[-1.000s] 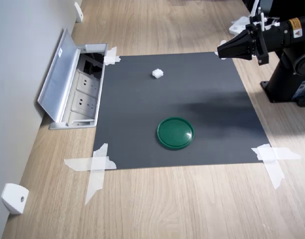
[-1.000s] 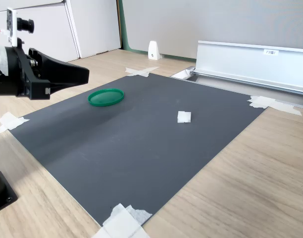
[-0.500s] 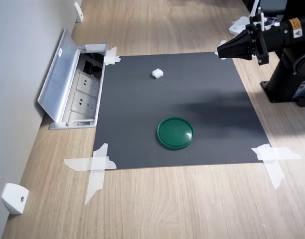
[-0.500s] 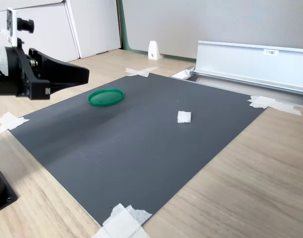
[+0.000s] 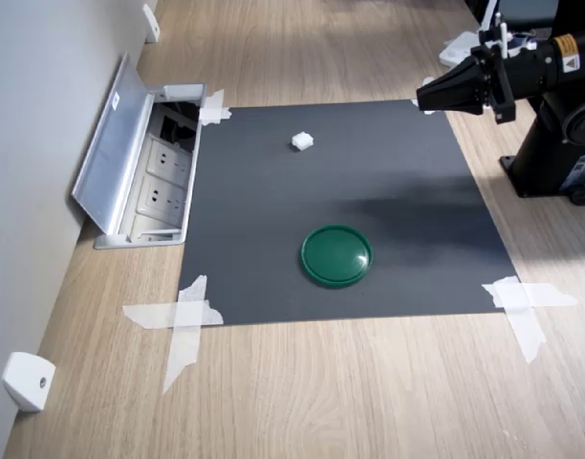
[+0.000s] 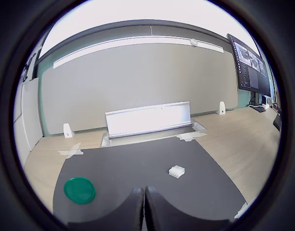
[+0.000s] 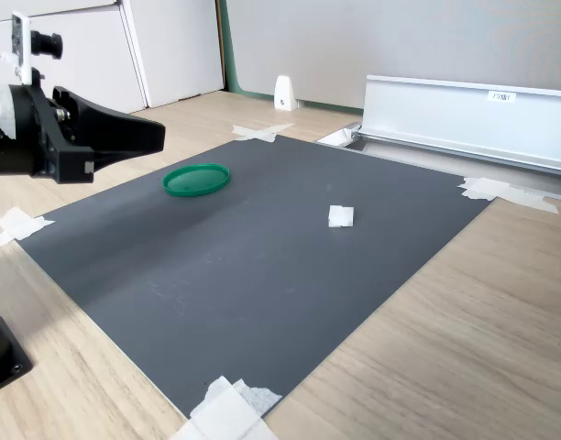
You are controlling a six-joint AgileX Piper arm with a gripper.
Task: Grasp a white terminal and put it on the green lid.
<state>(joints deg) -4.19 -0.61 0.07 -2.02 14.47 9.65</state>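
The white terminal (image 5: 302, 142) (image 7: 340, 216) (image 6: 176, 171) lies alone on the dark grey mat (image 5: 388, 191), near its far side in the first exterior view. The round green lid (image 5: 336, 254) (image 7: 196, 180) (image 6: 79, 190) rests flat on the same mat, well apart from the terminal. My gripper (image 5: 422, 97) (image 7: 159, 137) (image 6: 144, 202) hangs in the air above the mat's edge, at the first exterior view's upper right. Its black fingers are pressed together with nothing between them, pointing toward the mat.
An open metal desk socket box (image 5: 144, 172) (image 7: 464, 119) borders the mat on the first exterior view's left. White tape crosses (image 5: 183, 320) (image 5: 522, 306) hold the mat's corners. A white wedge (image 5: 27, 381) sits by the wall. The arm's black base (image 5: 560, 153) stands right of the mat.
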